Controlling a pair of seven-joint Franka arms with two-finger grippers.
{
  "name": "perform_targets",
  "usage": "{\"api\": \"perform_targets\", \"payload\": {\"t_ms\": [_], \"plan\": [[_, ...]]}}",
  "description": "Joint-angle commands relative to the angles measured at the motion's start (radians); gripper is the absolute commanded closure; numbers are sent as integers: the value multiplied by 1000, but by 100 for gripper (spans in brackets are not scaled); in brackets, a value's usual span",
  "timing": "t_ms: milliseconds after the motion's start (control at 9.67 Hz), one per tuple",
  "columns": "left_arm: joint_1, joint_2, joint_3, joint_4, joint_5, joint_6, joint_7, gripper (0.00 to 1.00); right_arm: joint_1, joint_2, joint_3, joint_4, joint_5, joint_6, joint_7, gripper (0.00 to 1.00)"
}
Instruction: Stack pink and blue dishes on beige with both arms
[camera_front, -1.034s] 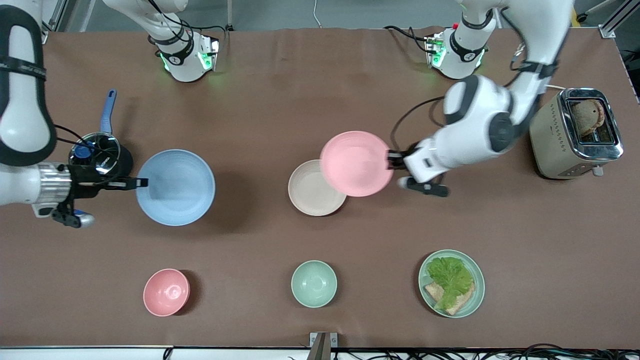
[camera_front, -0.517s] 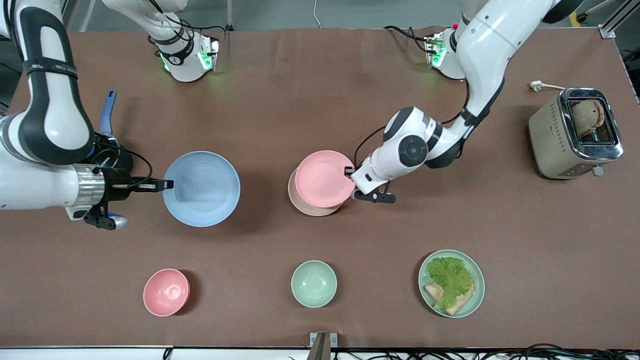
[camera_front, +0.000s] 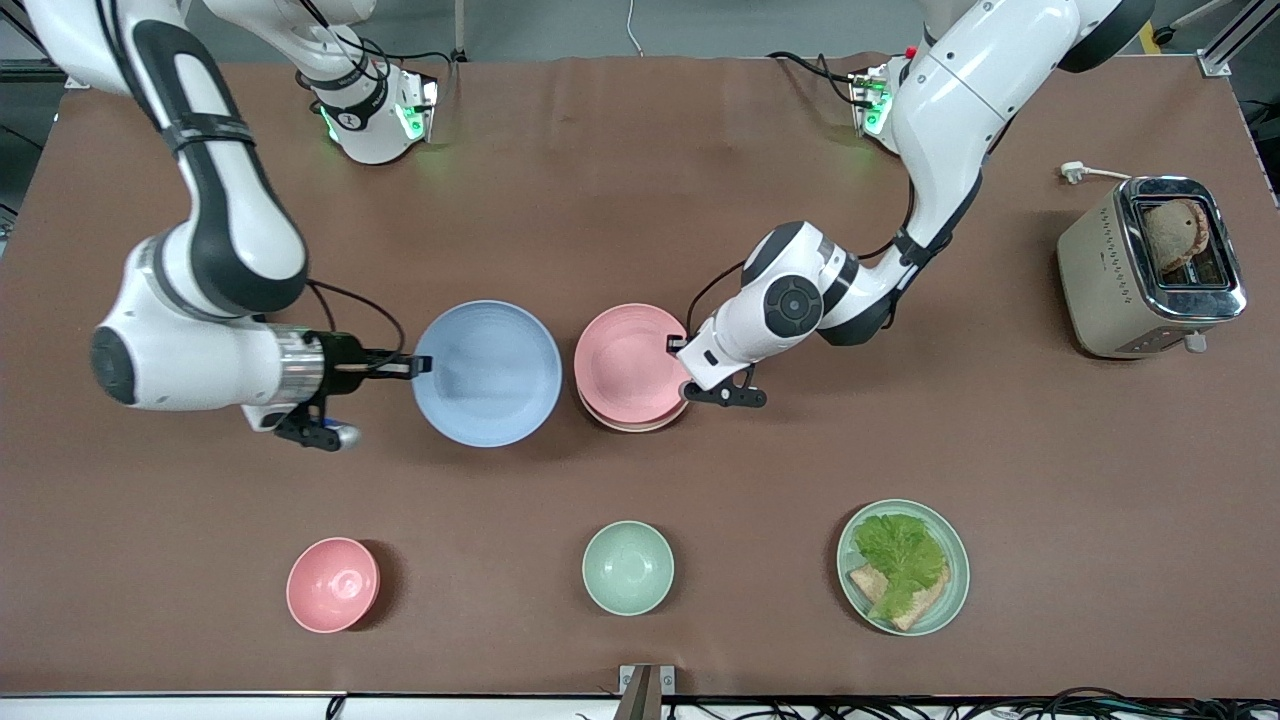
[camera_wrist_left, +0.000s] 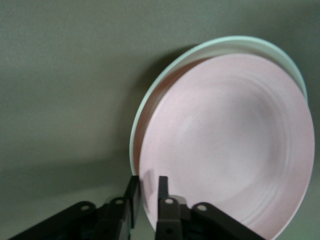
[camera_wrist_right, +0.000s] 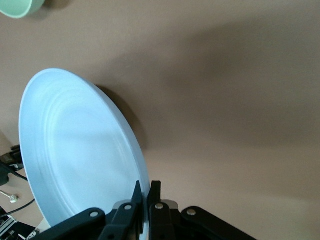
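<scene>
Left gripper (camera_front: 677, 345) opening around the rim of the pink plate (camera_front: 629, 363) lying on the beige plate (camera_front: 632, 424) (only its edge showing), right gripper (camera_front: 419, 365) pinching the blue plate (camera_front: 487, 372) just beside that stack, above the table (camera_front: 640, 180).

High front view spans the table (camera_front: 640, 200); each close wrist view shares one plate with it.

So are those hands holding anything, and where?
Left hand holds nothing, its fingers open at the pink plate's rim; right hand pinches the blue plate by its rim.
</scene>
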Motion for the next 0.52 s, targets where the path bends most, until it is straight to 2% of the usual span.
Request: {"api": "perform_targets", "payload": {"t_ms": [0, 207, 310, 414], "plan": [[15, 38, 4, 39, 62, -3, -19, 0, -13, -21, 62, -81, -12, 83, 18, 98], [85, -53, -15, 38, 54, -61, -6, 0, -11, -19, 96, -101, -11, 117, 24, 97], [139, -134, -49, 40, 50, -126, -6, 0, -7, -16, 126, -127, -11, 155, 57, 96], [180, -232, -57, 39, 56, -198, -6, 0, -2, -13, 180, -171, -9, 250, 108, 96]]}}
